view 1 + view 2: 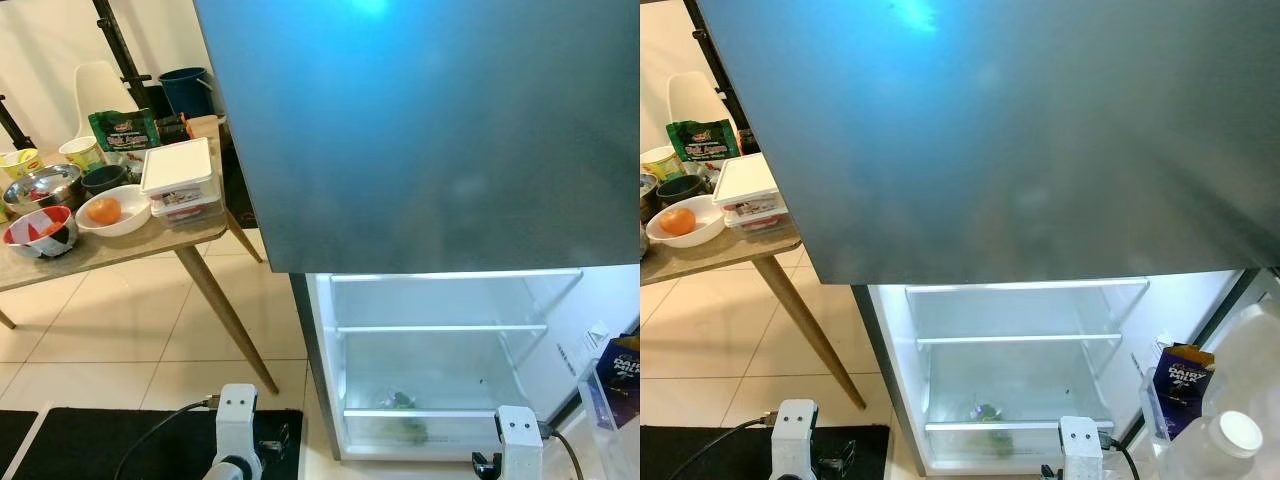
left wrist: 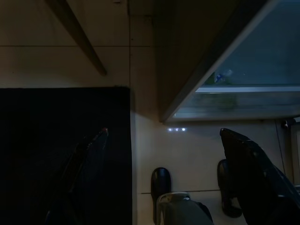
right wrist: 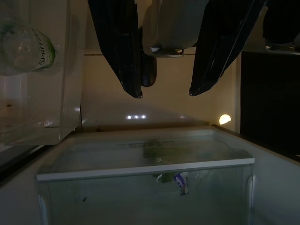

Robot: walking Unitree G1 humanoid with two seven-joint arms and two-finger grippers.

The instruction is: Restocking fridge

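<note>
The fridge's lower compartment stands open and lit, with a glass shelf and a crisper drawer holding some greens. On the door shelf at the right are a purple Dairy Milk chocolate packet and a clear jug with a white cap. A clear bottle with a green label sits in a door bin. My left gripper hangs open over the floor beside the fridge's corner. Low in front of the crisper, my right gripper is open and holds nothing.
A wooden table at the left carries a white lidded container, a bowl with an orange fruit, a metal bowl, cups and a green packet. The closed dark upper door looms overhead. A black mat lies below.
</note>
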